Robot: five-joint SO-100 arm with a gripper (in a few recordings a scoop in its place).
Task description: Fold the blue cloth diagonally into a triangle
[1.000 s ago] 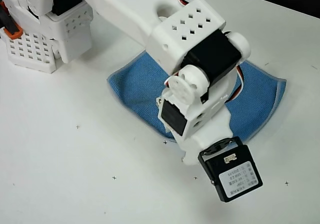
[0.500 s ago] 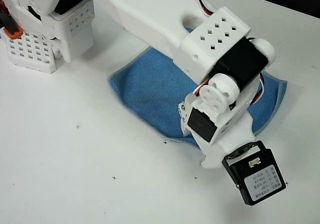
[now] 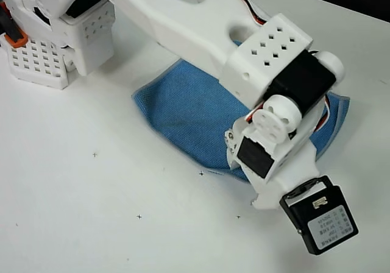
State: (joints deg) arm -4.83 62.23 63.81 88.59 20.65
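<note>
Looking straight down through the overhead view, I have the blue cloth [image 3: 183,111] lying on the white table [image 3: 91,224], just right of the arm's base [image 3: 55,35]. Its near edge runs as a long curve from a left corner down toward the lower right; the far right corner shows past the arm. It does not read as a flat square, but I cannot tell how the layers lie.

The arm [image 3: 201,23] reaches diagonally across the cloth and covers its middle and lower right. The wrist block [image 3: 274,145] and the black camera housing [image 3: 320,221] sit over the lower right edge, the housing out past the cloth over bare table. The gripper is underneath this bulk, so I cannot tell whether its fingers are spread, pressed together or pinching fabric.

Risks, as I judge them:
- Working blind. If I lift or drag without knowing what is held, I may pull nothing, or pull two layers at once.
- Microfibre on a smooth table will likely slide as a whole rather than fold, shifting the cloth off its corner line.
- A skewed carry would leave edges mismatched, not a clean triangle.
- The wrist bulk could brush and rumple the fabric.
</note>
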